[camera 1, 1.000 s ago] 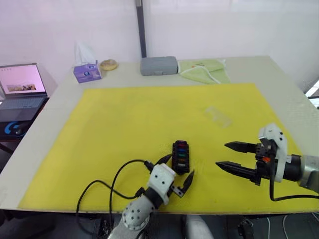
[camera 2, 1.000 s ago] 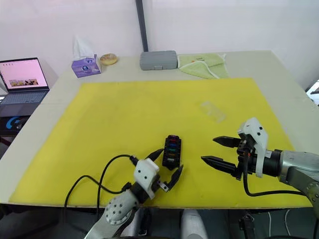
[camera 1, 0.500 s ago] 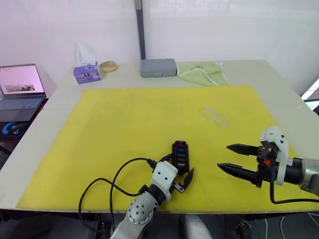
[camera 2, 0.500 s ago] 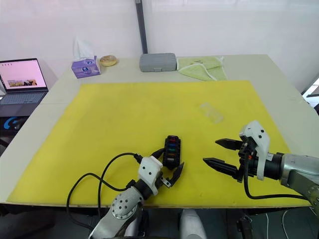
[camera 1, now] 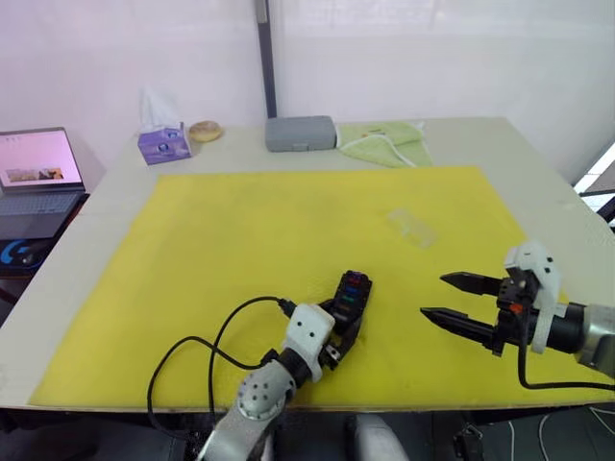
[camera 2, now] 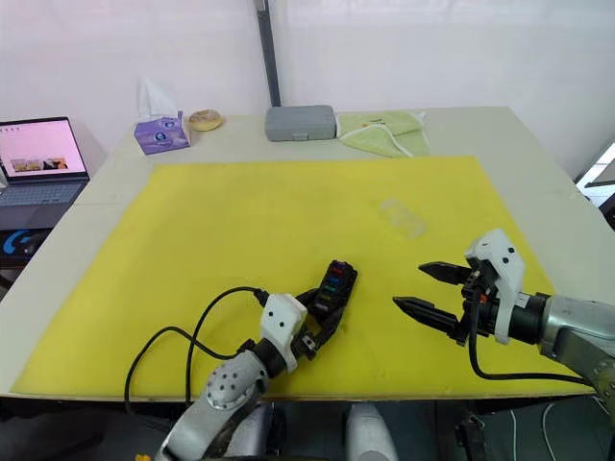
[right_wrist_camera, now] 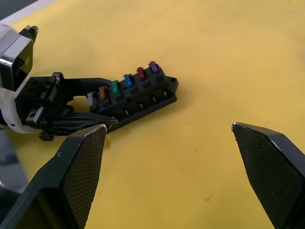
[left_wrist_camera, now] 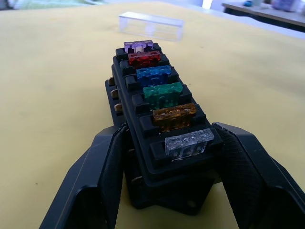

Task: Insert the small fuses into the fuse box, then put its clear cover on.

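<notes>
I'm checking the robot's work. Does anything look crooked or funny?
The fuse box sits slanted on the yellow mat, its near end pinched in the left claw. All six fuses sit in their slots. The clear cover lies apart, not on.

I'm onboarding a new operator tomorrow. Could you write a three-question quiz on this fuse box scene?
1. True or false: all six slots of the fuse box hold fuses.
2. Which claw grips the fuse box? A) left claw B) right claw C) neither
3. Fill in: the clear cover lies on the ______ mat, apart from the box.

Key: 1 true; 2 A; 3 yellow.
</notes>
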